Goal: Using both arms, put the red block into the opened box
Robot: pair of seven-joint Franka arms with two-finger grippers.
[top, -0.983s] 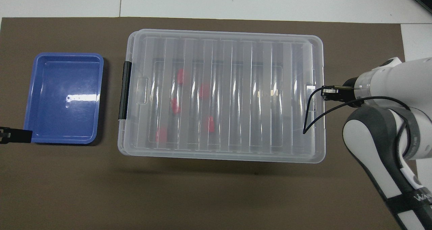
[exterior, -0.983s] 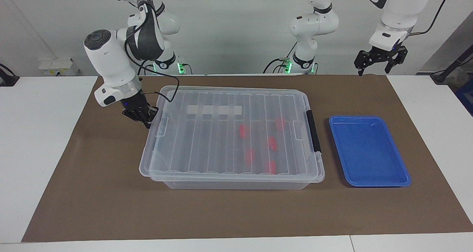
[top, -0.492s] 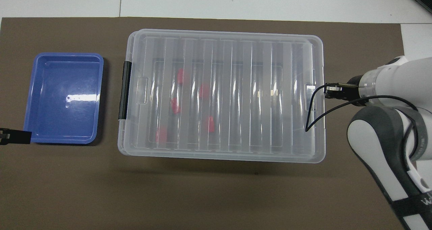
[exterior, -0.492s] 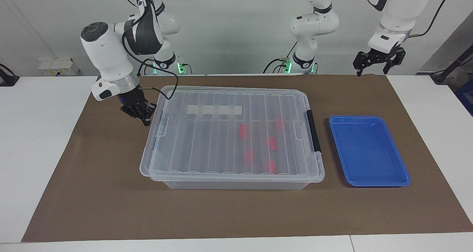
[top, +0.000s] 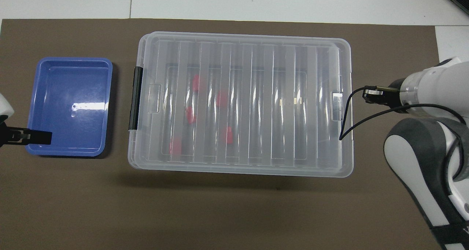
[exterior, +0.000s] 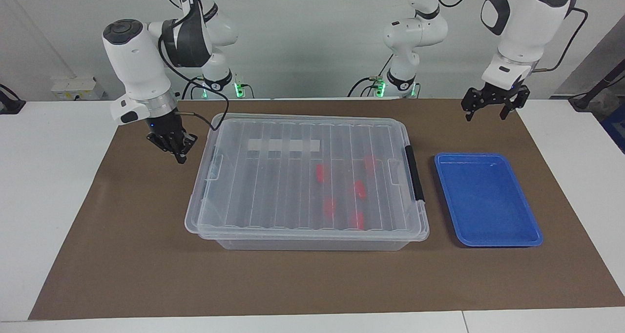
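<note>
- Facing view: since the earlier frames the right gripper (exterior: pixel 177 146) has risen and drawn away from the box (exterior: pixel 306 176) toward the right arm's end of the table; it now hangs over the brown mat (exterior: pixel 122 235) just off the box's end, fingertips pressed together and holding nothing.
- The left gripper (exterior: pixel 492 104) has come lower, over the mat at about 12 o'clock from the blue tray (exterior: pixel 488 199), its jaws spread and empty.
- Five red blocks (exterior: pixel 320 173) lie inside the box under its lid (exterior: pixel 273 176), well apart from both grippers.
- A whitish strip of glare lies on the lid.
- Overhead view: the box (top: pixel 240 103) sits mid-mat; the red blocks (top: pixel 221 98) blur through the ribbed lid.
- The right gripper (top: pixel 373 96) is at 3 o'clock from the box; the left gripper (top: pixel 29 137) is cut off at the frame's edge, over the blue tray's (top: pixel 69 107) corner.
</note>
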